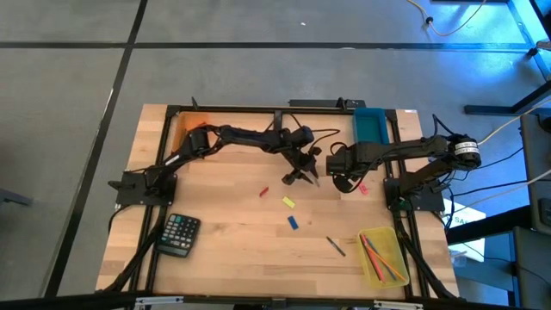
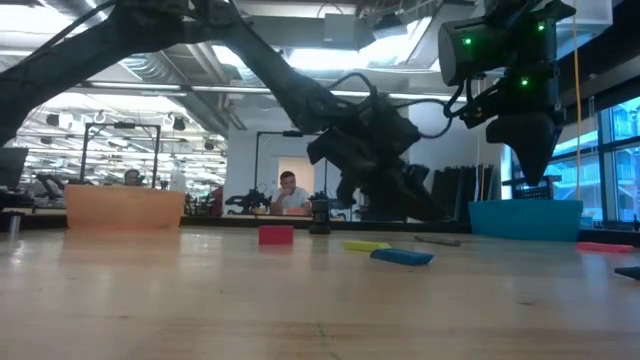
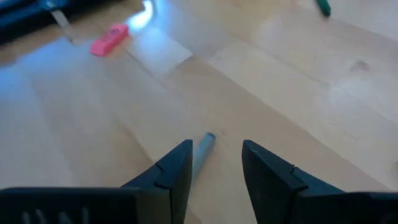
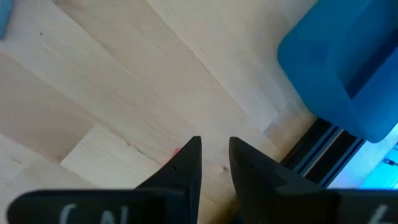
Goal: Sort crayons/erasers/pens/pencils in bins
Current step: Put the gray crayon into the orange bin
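On the wooden worktop [image 1: 232,232] the left hand [image 1: 301,175] reaches out to the middle, its fingers [image 3: 176,171] a little apart with a short grey stick [image 3: 203,148] lying between them on the wood; whether they touch it cannot be told. The right hand [image 1: 342,178] hangs just right of it, near the teal bin [image 1: 371,123] at the far edge, its fingers [image 4: 189,163] slightly parted and holding nothing that can be seen. A pink eraser [image 1: 362,188] lies close beside the right hand. Nearer, in the middle, lie a red eraser [image 1: 264,192], a yellow eraser [image 1: 288,202] and a blue eraser [image 1: 294,222], each apart from the others. A dark pen [image 1: 336,246] lies right of these, beside the yellow bin [image 1: 384,257] at the near right, which holds several long sticks. The orange bin [image 1: 188,127] sits at the far left corner, and a black calculator [image 1: 178,234] lies near left.
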